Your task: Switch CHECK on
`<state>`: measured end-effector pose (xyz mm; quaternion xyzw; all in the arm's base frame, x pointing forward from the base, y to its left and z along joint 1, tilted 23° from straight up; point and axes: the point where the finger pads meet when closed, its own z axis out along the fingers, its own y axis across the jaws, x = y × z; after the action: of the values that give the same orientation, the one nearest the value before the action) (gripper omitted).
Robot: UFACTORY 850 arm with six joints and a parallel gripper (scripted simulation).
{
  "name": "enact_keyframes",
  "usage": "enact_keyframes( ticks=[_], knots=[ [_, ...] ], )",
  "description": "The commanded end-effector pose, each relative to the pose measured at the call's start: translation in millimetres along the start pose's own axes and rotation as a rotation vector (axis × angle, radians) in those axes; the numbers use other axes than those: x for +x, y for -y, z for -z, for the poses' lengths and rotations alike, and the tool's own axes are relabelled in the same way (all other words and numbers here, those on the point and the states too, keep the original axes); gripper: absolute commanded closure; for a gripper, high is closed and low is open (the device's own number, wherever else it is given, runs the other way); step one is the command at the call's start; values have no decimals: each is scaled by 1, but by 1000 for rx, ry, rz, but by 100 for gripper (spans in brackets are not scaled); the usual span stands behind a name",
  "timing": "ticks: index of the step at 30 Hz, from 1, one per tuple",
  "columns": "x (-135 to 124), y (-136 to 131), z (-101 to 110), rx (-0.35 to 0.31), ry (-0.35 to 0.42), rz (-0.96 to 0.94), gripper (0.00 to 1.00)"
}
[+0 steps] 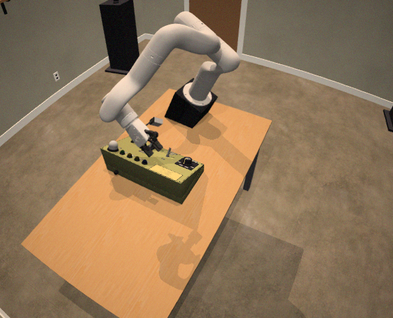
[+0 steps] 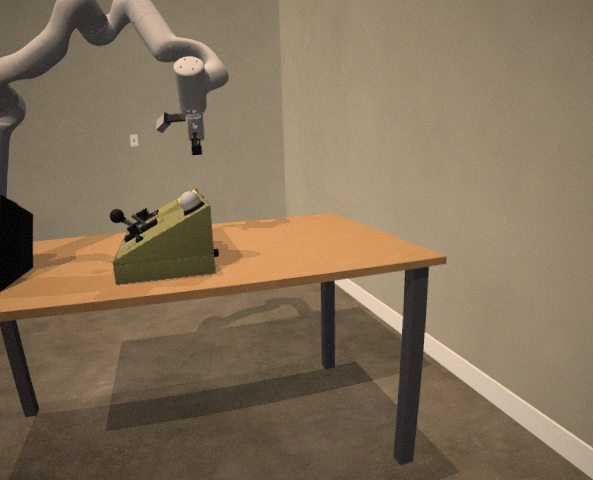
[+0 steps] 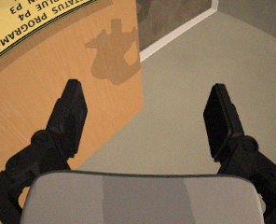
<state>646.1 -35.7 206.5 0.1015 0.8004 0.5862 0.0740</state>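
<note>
The olive console (image 1: 175, 187) (image 2: 167, 248) stands on the wooden table (image 1: 103, 239) (image 2: 312, 242). Its sloped top carries a white dome (image 1: 112, 145) (image 2: 190, 198), a row of dark buttons (image 1: 132, 157), a small toggle switch (image 1: 168, 152), a black rotary knob (image 1: 187, 161) and a yellow label plate (image 1: 165, 171) (image 3: 39, 0). A black ball lever (image 2: 116, 215) sticks up at the back. I cannot read which control is CHECK. My gripper (image 1: 152, 145) (image 2: 196, 147) (image 3: 146, 95) is open and empty, hanging high above the console and touching nothing.
The arm's black base block (image 1: 186, 109) (image 2: 1, 242) stands at the table's far end behind the console. A small black knob (image 1: 114, 171) (image 2: 215, 252) sticks out of the console's side. Dark speaker towers (image 1: 119, 34) stand on the floor by the walls.
</note>
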Motion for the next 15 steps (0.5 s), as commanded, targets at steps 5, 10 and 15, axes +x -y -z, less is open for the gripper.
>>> enact_keyframes(
  ticks=[5, 10, 15],
  knots=[
    [41, -3, 14, -92, 147, -319, 0],
    [71, -2, 22, -179, 246, -575, 0],
    [104, 2, 30, -253, 318, -771, 0]
  ],
)
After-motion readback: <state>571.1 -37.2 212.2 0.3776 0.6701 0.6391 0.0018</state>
